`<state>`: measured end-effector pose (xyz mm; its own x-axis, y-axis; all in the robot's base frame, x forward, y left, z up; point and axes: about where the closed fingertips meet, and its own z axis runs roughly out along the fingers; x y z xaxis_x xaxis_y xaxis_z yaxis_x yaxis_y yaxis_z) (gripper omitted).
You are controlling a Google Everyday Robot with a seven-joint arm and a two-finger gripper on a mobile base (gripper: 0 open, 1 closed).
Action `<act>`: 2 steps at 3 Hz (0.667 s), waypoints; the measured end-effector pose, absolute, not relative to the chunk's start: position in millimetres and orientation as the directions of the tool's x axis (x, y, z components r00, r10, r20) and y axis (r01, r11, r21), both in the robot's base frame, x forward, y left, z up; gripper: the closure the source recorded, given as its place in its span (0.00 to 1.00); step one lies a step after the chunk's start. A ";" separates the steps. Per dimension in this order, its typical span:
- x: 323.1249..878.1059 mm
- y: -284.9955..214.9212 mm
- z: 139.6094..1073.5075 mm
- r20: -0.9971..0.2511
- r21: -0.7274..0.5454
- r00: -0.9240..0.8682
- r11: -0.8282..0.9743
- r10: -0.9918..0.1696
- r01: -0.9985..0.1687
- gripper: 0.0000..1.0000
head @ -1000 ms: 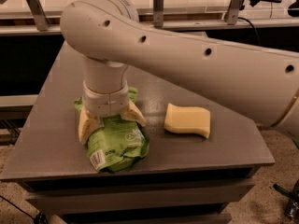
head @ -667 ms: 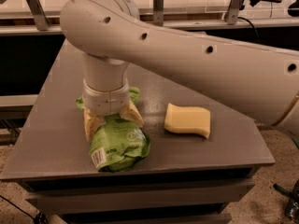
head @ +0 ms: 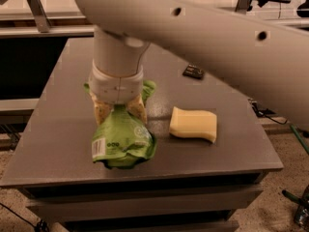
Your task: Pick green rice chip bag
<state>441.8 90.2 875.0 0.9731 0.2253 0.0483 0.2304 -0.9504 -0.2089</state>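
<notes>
Squeezed tighter than before, the green rice chip bag (head: 123, 141) sits pinched in the claw (head: 119, 111) on the grey table (head: 58, 144).

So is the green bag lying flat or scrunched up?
Scrunched: the gripper, low over the table, pinches the bag at its middle between both fingers; the front end bulges. Lifted or not: cannot tell.
</notes>
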 end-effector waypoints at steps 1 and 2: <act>443.7 75.7 926.1 0.095 -0.282 0.994 -0.956 0.058 0.083 1.00; 443.9 76.5 929.8 0.099 -0.288 0.994 -0.955 0.044 0.071 1.00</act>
